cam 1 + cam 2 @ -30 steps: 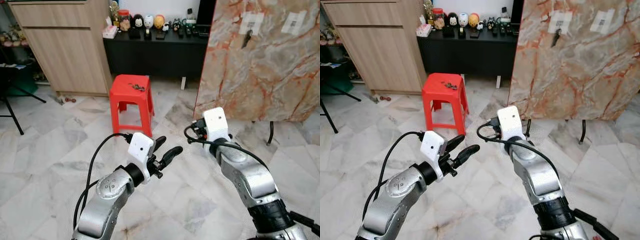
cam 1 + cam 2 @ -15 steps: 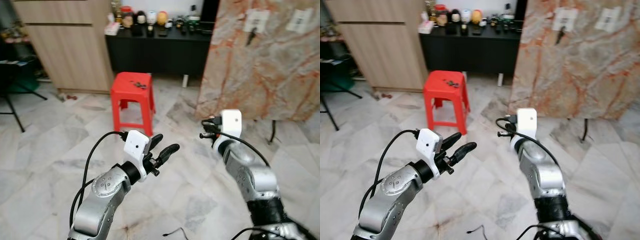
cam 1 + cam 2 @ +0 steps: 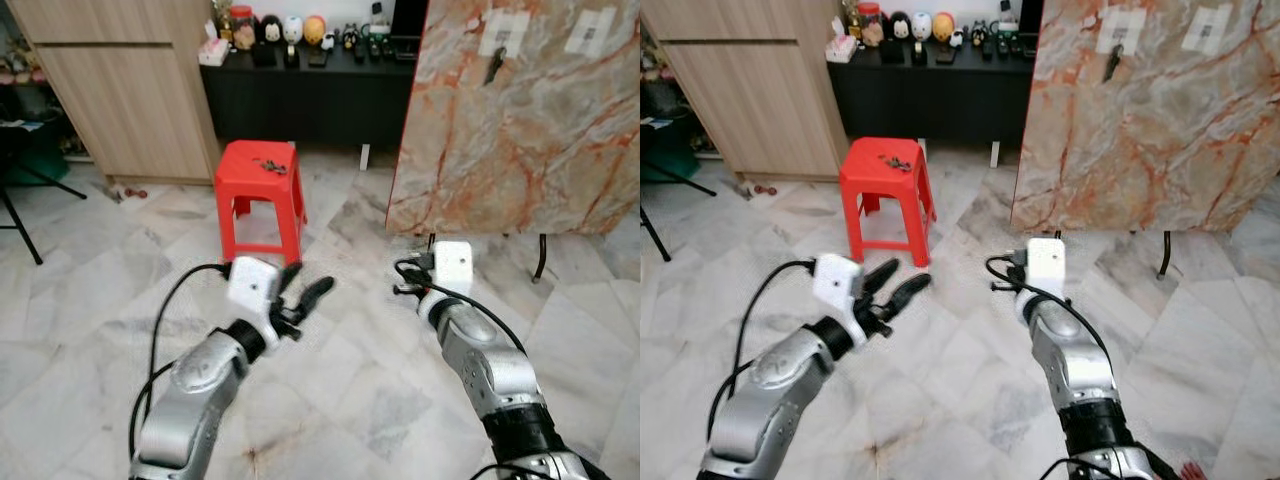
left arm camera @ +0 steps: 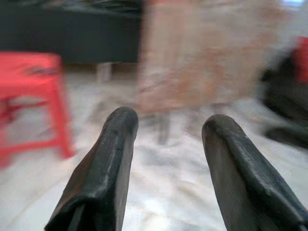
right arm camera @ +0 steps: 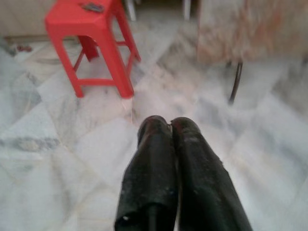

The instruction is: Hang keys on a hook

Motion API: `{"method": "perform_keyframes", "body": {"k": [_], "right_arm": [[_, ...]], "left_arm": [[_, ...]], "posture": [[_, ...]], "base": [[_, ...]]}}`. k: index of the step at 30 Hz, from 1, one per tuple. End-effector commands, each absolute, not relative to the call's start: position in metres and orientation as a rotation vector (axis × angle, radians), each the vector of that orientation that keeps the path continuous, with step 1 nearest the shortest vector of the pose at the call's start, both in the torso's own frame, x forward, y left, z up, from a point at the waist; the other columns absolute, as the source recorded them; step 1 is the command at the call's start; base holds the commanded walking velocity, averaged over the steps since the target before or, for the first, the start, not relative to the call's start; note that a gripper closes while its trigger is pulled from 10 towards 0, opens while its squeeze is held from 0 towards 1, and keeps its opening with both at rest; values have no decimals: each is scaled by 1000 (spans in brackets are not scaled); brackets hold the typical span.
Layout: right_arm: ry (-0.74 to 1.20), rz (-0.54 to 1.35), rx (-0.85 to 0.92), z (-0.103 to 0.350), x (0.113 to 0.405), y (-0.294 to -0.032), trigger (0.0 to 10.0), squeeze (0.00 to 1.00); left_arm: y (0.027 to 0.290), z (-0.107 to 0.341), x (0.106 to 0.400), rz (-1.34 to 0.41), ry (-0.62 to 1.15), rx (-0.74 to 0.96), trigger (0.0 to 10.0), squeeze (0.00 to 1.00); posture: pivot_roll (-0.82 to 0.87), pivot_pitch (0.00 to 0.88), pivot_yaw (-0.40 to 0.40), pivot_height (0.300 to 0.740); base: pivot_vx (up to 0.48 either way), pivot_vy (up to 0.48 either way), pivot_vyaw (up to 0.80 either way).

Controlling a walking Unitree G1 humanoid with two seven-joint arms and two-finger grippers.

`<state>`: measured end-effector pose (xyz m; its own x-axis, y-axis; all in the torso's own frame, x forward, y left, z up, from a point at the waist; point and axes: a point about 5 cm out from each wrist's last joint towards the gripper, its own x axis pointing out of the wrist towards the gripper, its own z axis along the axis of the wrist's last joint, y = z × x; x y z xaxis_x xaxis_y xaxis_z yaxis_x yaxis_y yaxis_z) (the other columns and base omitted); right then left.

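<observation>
Marble floor: pale grey-veined tiles ran under everything in view.
Marbled board: a big orange-and-white slab stood upright on thin dark legs at the robot's right, with two white hook plates near its top edge.
Wooden cabinet: light brown, at the far left, beside a black sideboard that carried a row of small figurines.
Red stool: plastic, standing on the floor ahead of the robot, in front of the sideboard.
Left hand: raised above the floor nearer the robot than the stool, its two black fingers spread apart and holding nothing — the wrist view looked past them toward the board and the stool's edge.
Right hand: held out high over the floor, fingers pressed together with nothing between them; from the head views it sat hidden behind its white wrist camera.
Keys: a small dark bunch lay on the stool's seat, well apart from both hands.
Hung key: one dark key dangled from the left hook plate — the other plate was bare.
</observation>
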<state>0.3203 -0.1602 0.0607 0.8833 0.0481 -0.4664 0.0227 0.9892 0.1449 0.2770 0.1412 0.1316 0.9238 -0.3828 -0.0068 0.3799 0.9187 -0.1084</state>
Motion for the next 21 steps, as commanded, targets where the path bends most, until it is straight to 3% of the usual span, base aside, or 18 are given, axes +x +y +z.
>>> {"method": "perform_keyframes", "body": {"k": [1, 2, 7, 9, 14, 16, 21], "right_arm": [[552, -41, 183, 39, 309, -172, 10000, 0], [625, -72, 168, 11, 292, -183, 10000, 0], [749, -122, 156, -29, 258, -198, 10000, 0], [864, -119, 148, -55, 227, -200, 10000, 0], [998, -140, 108, -77, 191, -205, 10000, 0], [1075, -180, 89, -88, 167, -210, 10000, 0], [1105, -221, 121, -96, 150, -212, 10000, 0]], "left_arm": [[160, 122, 279, -294, 56, -124, 10000, 0], [189, 102, 279, -146, 128, -157, 10000, 0], [219, 50, 267, -73, 327, -119, 10000, 0], [232, 5, 248, -16, 513, -106, 10000, 0], [232, -32, 223, 9, 689, -81, 10000, 0], [230, -55, 199, 22, 819, -52, 10000, 0], [227, -74, 174, 49, 923, -48, 10000, 0]], "posture": [[32, 66, -41, 740], [33, 65, -43, 740], [42, 61, -50, 740], [28, 47, -47, 740], [42, 37, -49, 740], [41, 30, -49, 740], [27, 20, -39, 740]], "base": [[0, 0, 0], [0, 0, 0], [0, 0, 0], [0, 0, 0], [0, 0, 0], [0, 0, 0], [0, 0, 0]]}}
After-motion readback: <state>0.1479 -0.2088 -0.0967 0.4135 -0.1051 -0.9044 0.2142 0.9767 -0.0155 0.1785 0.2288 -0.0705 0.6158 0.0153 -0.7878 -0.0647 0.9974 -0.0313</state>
